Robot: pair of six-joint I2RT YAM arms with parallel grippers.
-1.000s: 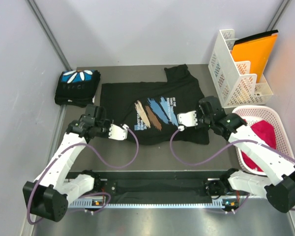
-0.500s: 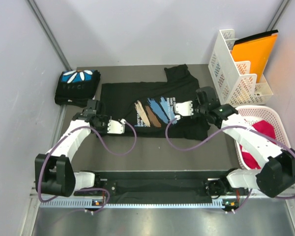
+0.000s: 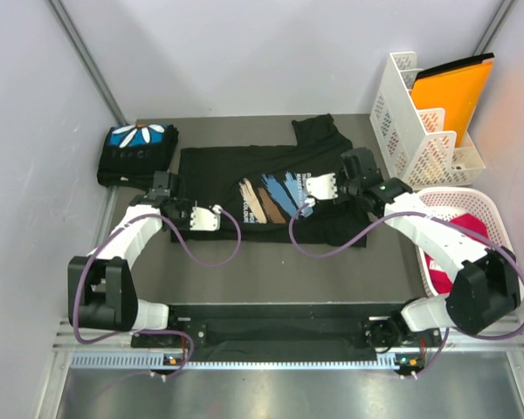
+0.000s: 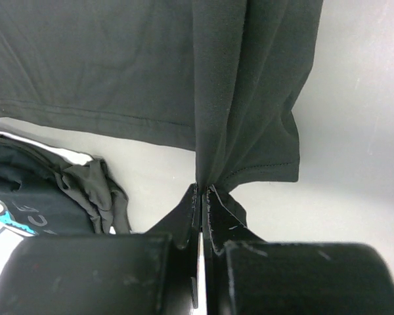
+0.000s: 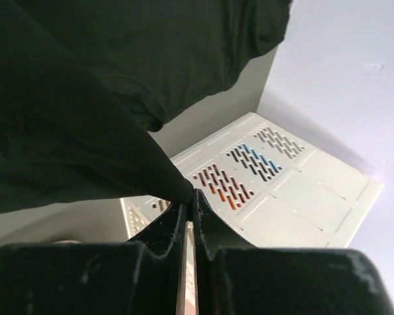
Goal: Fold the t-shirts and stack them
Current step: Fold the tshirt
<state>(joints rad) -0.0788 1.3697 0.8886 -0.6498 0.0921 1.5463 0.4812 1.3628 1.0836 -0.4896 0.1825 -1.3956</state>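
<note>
pinching the near left hem of the black short-sleeved cloth t-shirt with a blue-and-tan brush-stroke print (image 3: 271,188) between the left fingers (image 4: 181,223), pressed tight together on the cloth and gathering it into narrow pleats at the pinch point. pinching the near right edge of the same garment between the right fingers (image 5: 207,226), likewise clamped together on a black fold. supporting the rest of the garment, spread print up, on the centre of the grey tabletop (image 3: 271,279). carrying the folded black t-shirt with a blue print and white petals (image 3: 137,153) at the far left corner of the same tabletop, just beside the spread garment. standing at the far right: white perforated plastic rack (image 3: 402,113) holding an orange folder (image 3: 454,92); nearer, white mesh basket (image 3: 498,218) holding red cloth (image 3: 467,231).
</note>
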